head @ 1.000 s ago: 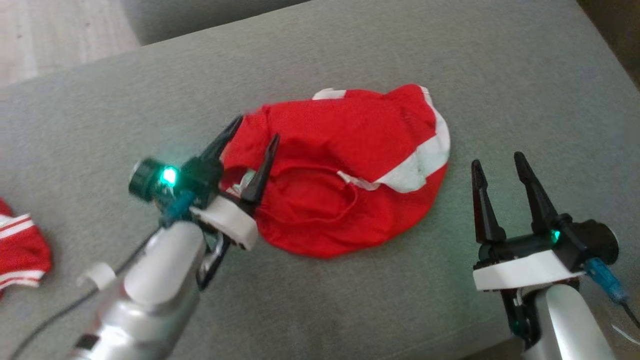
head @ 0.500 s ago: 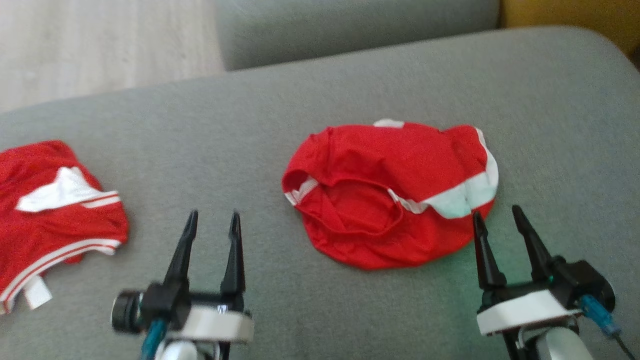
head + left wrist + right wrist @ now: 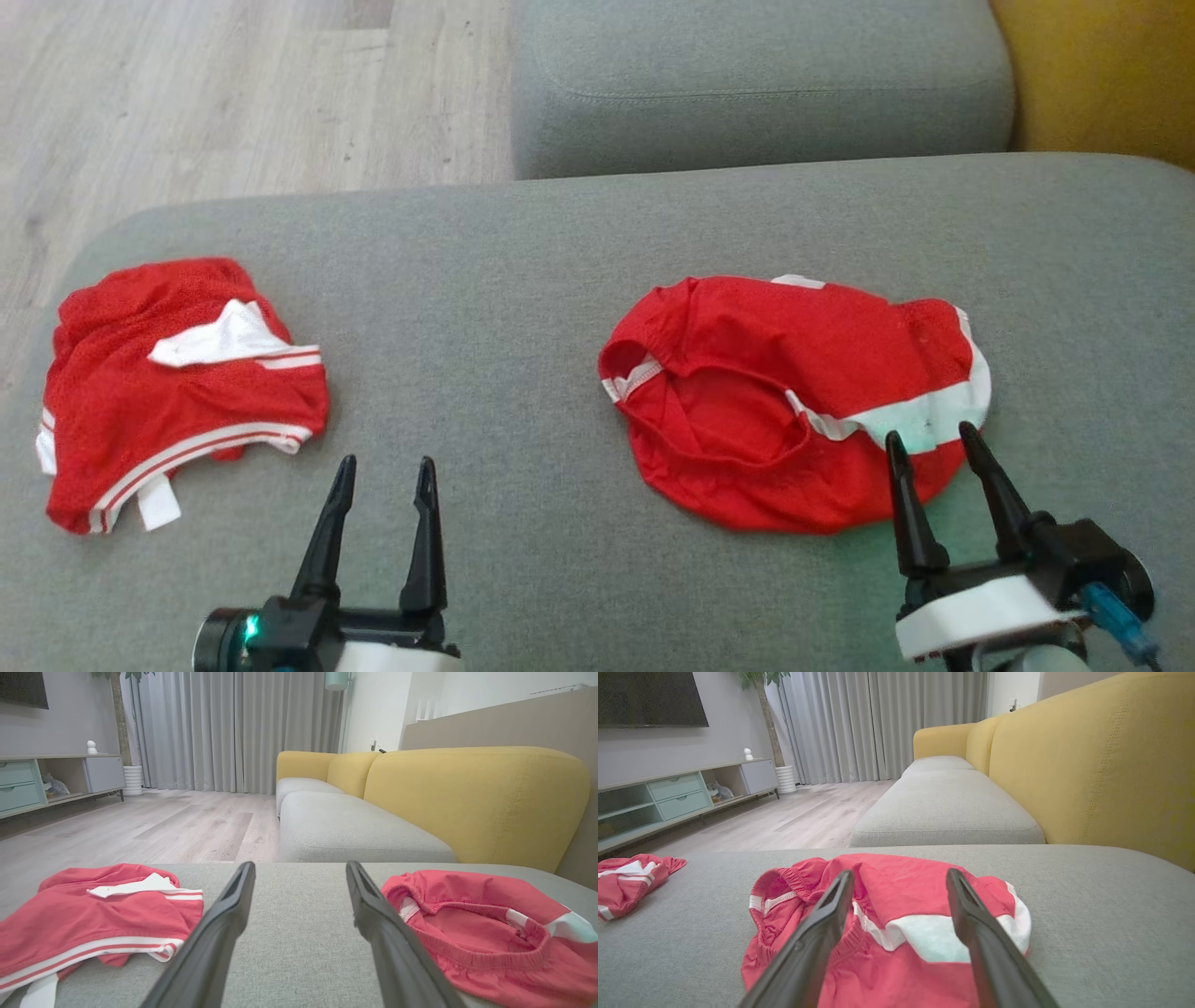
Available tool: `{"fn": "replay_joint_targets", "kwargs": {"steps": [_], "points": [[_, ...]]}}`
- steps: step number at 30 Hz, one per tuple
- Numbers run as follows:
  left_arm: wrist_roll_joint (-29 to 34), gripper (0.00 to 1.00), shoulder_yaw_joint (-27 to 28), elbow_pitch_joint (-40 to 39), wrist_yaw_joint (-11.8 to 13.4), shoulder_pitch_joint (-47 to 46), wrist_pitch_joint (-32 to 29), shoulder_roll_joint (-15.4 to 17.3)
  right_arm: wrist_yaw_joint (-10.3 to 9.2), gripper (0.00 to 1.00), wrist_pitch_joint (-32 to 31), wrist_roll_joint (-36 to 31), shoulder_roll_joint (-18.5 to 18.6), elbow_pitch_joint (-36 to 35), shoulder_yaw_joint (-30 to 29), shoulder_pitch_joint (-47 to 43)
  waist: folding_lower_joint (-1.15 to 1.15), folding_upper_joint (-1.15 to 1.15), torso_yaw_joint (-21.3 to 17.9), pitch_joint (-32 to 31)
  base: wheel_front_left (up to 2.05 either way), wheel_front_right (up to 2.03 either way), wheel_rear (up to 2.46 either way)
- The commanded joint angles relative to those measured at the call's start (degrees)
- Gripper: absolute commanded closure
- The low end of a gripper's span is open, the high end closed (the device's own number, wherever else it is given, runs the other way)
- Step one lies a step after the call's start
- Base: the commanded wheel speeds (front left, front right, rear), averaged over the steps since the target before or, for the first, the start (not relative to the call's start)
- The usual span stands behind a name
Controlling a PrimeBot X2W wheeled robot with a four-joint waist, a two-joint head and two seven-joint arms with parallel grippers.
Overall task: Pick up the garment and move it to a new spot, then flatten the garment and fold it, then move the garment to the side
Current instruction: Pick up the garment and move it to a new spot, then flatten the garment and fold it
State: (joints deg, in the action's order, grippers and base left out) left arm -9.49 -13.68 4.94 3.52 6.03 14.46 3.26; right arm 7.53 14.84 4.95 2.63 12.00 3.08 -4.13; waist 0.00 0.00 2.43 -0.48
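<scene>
- red garment [image 3: 794, 373], crumpled, is located on the grey cushion [image 3: 523, 280], just ahead of the right gripper [image 3: 932, 433].
- light, limp handling is expected; the elastic waistband [image 3: 637, 378] is recommended as grasp point.
- the left gripper [image 3: 386, 460] and the right one are spread wide, empty.

Got a wide bare lane of cushion [image 3: 485, 308] between left shorts [image 3: 177, 401] and right shorts [image 3: 775, 373], straight ahead. More bare grey behind both piles. Blocked further back by second cushion [image 3: 756, 93], and off right by yellow backrest [image 3: 1102, 75]. Open floor [image 3: 187, 93] beyond the left edge.
</scene>
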Motion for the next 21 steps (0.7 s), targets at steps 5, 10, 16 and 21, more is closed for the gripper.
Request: {"fn": "replay_joint_targets", "kwargs": {"steps": [5,10,16,21], "points": [[0.8,0.00,1.3,-2.3,0.1,-2.4,0.5,-0.4,-0.04,0.00,0.2,0.0,0.2,-1.6,1.4,1.4,0.00,0.00,0.8,0.4,0.00,0.00,0.00],[1.2,0.00,1.1,-2.4,0.4,-2.7,0.5,-0.4,-0.04,0.00,0.2,0.1,0.2,-1.5,1.4,1.5,0.00,0.00,1.0,0.8,0.00,0.00,0.00],[1.4,0.00,1.0,-2.4,0.5,-2.8,0.5,-0.4,-0.04,0.00,0.2,0.3,0.2,-1.4,1.5,1.8,0.00,0.00,1.0,1.2,0.00,0.00,0.00],[1.6,0.00,1.0,-2.1,0.5,-2.8,0.5,-0.4,-0.04,0.00,0.2,0.3,0.2,-1.4,1.6,1.9,0.00,0.00,0.8,1.3,0.00,0.00,0.00]]}}
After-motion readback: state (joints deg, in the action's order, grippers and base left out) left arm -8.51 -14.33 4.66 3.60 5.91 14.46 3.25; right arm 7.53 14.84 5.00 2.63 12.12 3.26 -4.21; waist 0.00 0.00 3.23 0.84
